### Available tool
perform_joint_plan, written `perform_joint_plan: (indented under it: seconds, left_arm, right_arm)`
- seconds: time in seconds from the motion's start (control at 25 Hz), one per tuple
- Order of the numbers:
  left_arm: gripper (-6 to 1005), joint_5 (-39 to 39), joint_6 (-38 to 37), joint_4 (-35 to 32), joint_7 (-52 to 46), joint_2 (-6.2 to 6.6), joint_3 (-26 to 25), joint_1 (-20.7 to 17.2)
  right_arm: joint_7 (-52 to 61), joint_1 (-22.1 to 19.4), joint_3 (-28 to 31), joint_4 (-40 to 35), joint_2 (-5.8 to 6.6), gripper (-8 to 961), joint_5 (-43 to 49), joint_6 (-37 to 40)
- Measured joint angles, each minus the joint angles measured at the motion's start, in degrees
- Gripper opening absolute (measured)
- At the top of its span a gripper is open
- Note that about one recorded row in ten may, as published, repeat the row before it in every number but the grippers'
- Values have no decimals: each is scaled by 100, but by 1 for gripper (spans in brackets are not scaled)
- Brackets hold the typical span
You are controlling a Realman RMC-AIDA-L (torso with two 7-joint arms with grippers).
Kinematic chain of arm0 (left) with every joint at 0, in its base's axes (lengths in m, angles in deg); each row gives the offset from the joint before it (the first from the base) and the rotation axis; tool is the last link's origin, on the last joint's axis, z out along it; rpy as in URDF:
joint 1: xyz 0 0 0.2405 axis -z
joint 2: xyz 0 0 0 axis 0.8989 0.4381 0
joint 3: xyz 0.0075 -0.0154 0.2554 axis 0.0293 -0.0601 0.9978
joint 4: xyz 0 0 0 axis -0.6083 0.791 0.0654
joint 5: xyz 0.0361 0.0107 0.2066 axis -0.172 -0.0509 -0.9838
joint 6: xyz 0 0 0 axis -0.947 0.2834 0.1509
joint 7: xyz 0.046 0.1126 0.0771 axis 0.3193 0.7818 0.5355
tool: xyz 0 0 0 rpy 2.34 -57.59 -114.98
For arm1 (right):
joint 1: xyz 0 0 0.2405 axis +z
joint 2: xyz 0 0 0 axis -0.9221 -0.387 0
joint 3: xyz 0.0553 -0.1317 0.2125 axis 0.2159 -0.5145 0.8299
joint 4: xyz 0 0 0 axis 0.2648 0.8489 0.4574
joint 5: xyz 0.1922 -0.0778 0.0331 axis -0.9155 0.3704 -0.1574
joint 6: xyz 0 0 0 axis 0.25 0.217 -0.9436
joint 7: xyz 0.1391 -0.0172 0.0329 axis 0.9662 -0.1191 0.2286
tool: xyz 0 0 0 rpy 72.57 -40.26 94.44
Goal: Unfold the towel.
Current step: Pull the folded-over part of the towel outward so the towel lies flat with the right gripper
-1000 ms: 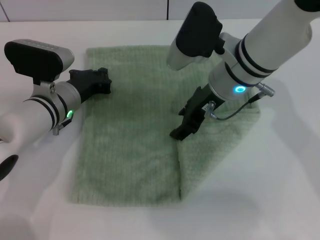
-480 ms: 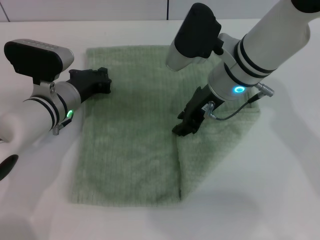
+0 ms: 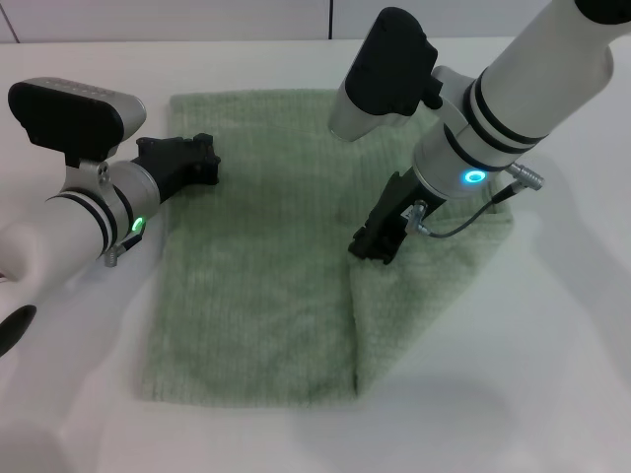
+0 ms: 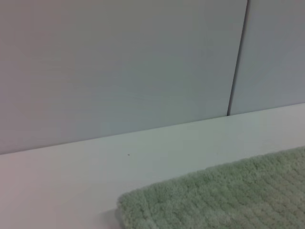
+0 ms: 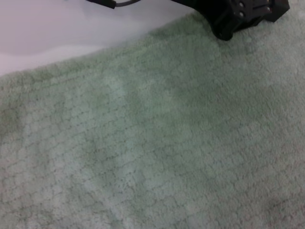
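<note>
The pale green towel (image 3: 256, 266) lies on the white table (image 3: 572, 345). Its right part (image 3: 434, 286) lies as a second layer, with an edge running from mid-towel to the near hem. My right gripper (image 3: 376, 244) is closing, with its tip low over that edge near the towel's middle. No cloth is lifted. The right wrist view shows ribbed towel (image 5: 143, 143) and the black gripper body (image 5: 238, 14). My left gripper (image 3: 192, 158) rests at the towel's left edge near the far corner. The left wrist view shows that towel corner (image 4: 214, 200).
White table surface surrounds the towel on all sides. A grey wall with a vertical seam (image 4: 237, 57) stands behind the table. A thin cable (image 3: 463, 219) hangs from my right wrist above the towel.
My right gripper has moved a little to the right at the layer's edge. The towel and the left arm have not moved.
</note>
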Motion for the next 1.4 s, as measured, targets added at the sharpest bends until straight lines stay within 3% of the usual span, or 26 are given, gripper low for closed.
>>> perform_joint_plan:
  seconds: [0.12, 0.28, 0.84, 1.24, 1.4]
  left_arm:
    - [-2, 0, -4, 0, -7, 0, 2, -6]
    - [-2, 0, -9, 0, -8, 0, 10, -21]
    - [-2, 0, -3, 156, 28, 19, 14, -124]
    - [-2, 0, 0, 158, 40, 20, 14, -140]
    - [-2, 0, 0, 158, 41, 23, 11, -141]
  right_arm:
    - [1, -12, 0, -47, 7, 79, 3, -32]
    - [1, -112, 0, -363, 23, 65, 51, -178]
    - [2, -1190, 51, -3502, 13, 66, 613, -2095]
    - [171, -1723, 30, -4938, -6, 65, 1080, -2964]
    - [265, -1789, -70, -5009, -8, 66, 1216, -3018]
